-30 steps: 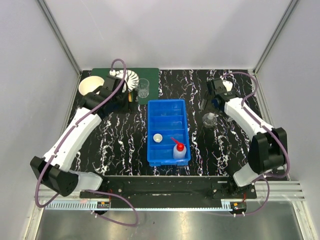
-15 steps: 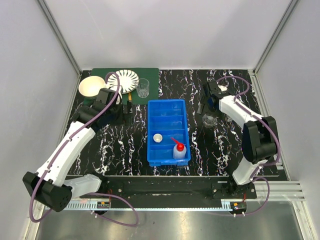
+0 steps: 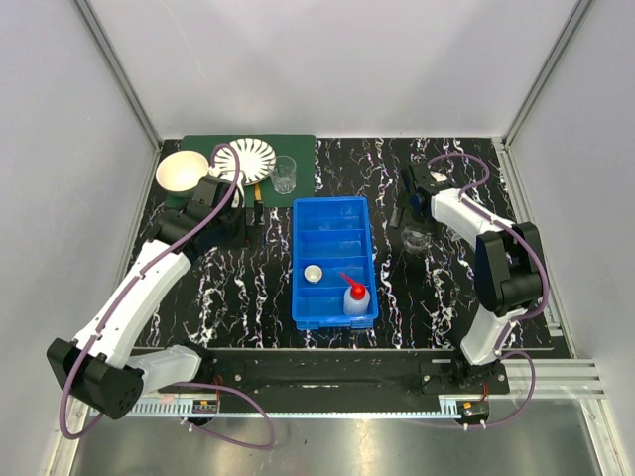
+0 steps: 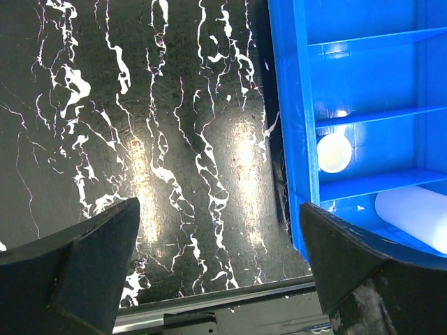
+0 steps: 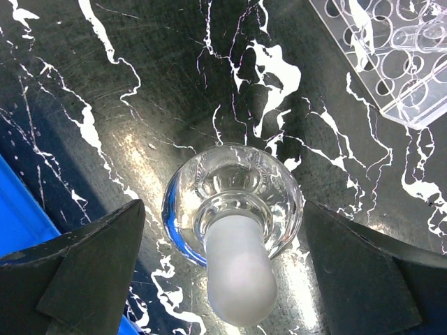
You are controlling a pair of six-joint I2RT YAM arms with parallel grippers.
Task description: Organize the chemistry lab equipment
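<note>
The step in hand looks like picking up the round-bottomed glass flask [image 5: 234,202], which stands on the worktop [image 5: 105,105] between the blue bin [image 5: 10,202] and the clear tube rack [image 5: 391,63]; the right fingers [image 5: 77,272] are spread wide either side of it, touching nothing. Next they should probably lower and close gently on its frosted neck. The left fingers [image 4: 77,272] hang released and empty over the worktop beside the bin.

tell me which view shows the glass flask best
Right wrist: the glass flask sits close up, clear body and frosted neck sharp. Top external shows only a small glassy blob right of the blue bin. Left wrist misses it.
</note>
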